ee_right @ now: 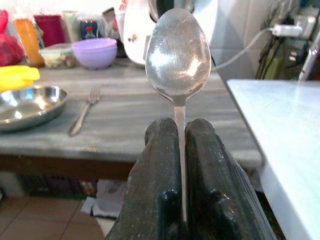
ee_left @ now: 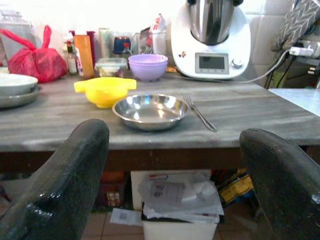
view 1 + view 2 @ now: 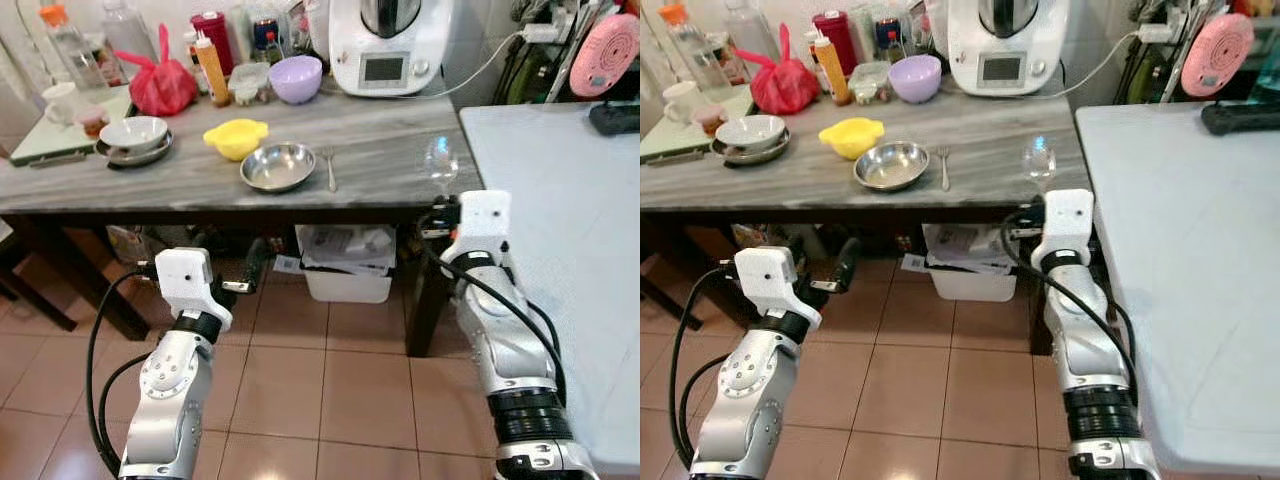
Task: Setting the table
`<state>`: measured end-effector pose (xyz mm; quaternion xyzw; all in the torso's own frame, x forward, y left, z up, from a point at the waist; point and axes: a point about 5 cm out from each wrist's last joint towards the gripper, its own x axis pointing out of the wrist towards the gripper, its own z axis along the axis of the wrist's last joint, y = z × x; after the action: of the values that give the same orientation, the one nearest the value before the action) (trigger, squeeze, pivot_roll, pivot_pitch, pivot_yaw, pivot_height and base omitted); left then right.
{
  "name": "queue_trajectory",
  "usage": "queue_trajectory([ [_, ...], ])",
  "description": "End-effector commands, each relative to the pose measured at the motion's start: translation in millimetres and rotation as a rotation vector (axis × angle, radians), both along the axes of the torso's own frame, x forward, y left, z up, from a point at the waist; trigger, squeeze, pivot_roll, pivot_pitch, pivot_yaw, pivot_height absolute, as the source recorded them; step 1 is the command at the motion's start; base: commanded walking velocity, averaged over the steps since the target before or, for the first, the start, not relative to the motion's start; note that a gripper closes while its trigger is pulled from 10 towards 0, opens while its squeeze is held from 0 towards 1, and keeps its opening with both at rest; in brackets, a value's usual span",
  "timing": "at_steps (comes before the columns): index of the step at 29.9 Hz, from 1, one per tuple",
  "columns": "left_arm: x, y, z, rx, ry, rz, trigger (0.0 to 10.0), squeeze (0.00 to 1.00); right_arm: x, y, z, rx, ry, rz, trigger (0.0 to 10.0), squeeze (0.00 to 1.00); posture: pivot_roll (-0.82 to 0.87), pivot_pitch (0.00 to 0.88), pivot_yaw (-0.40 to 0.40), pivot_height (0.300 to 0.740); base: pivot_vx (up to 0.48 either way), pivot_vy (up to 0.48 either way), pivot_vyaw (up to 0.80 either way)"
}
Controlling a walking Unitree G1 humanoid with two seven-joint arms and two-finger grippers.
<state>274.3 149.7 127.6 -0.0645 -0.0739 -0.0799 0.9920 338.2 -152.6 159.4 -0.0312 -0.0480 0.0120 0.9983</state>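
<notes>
Grey stone worktop (image 3: 380, 150) ahead of both hands, crowded along its far side with a white kitchen machine (image 3: 390, 45), a red bag (image 3: 160, 85) and bottles. Pale second worktop (image 3: 560, 250) just off the right hand's outer side, bare but for a black device near its far end, probably the surface to be laid. Steel bowl (image 3: 278, 166) beyond the left hand, yellow bowl (image 3: 236, 137) touching or nearly touching its far-left rim, fork (image 3: 330, 168) just beside it toward the right hand; likely a place setting half assembled. Left hand (image 2: 170, 170) released, fingers spread wide, level with the worktop edge, aimed at the steel bowl but well short. Right hand (image 1: 180, 150) clenched on the spoon (image 1: 177, 55) by its handle, bowl end upright above the fingertips, held just short of the worktop edge, presumably for laying beside the fork.
</notes>
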Motion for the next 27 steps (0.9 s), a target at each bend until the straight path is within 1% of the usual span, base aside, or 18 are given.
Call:
queue_trajectory([
  [1,-0.2,10.3,1.8,0.012,-0.001,0.024,10.0,0.0,1.0,15.6,5.9,0.011,-0.018,0.047,10.0,0.0,-0.1,0.068,0.097,0.74,0.337,0.0,0.0],
  [7,-0.4,9.7,1.7,0.012,-0.001,0.02,10.0,0.0,0.6,15.5,5.5,0.011,-0.016,0.048,10.0,0.0,-0.1,0.069,0.098,0.74,0.336,0.0,0.0],
  [27,-1.1,8.3,1.7,0.01,0.0,0.007,10.0,0.0,-1.4,17.2,3.4,0.001,-0.013,0.057,10.0,0.0,-0.1,0.069,0.099,0.74,0.474,0.0,0.0],
])
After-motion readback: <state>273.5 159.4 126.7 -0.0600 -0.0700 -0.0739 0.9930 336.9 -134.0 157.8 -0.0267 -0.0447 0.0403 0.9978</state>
